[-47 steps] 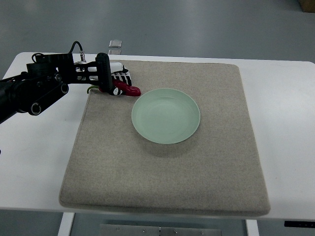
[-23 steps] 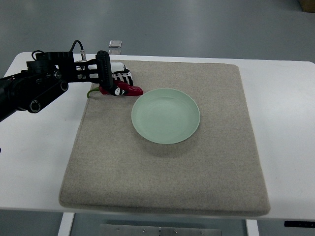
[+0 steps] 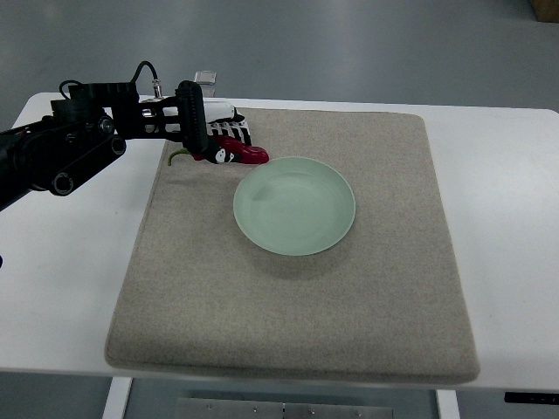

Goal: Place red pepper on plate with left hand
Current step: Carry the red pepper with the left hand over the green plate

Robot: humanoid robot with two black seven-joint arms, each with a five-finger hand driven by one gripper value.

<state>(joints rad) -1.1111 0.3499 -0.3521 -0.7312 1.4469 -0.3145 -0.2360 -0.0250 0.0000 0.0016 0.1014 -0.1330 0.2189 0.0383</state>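
One arm only in view, the left, reaching in from the left edge. Left hand (image 3: 212, 135) seen largely from its back, so fingers (image 3: 229, 138) mostly hidden behind black housing; curled round the red pepper (image 3: 238, 153), clasping its stem end. Green stem (image 3: 178, 155) poking out on the hand's left side, red tip jutting right toward the plate (image 3: 294, 205). Hard to tell whether pepper hung clear of the mat (image 3: 294, 253) or brushed it. Pale green plate sat on the grey mat, near its far half, bare inside. Mat spread over the white desk (image 3: 511, 218). Small clear object (image 3: 204, 79) at the desk's far edge, behind the hand, too small to make out. Nothing between pepper tip and plate rim. Compared with a second ago, hand and pepper shifted right and slightly farther back, tip now just beside the rim's far-left arc; plate unmoved.
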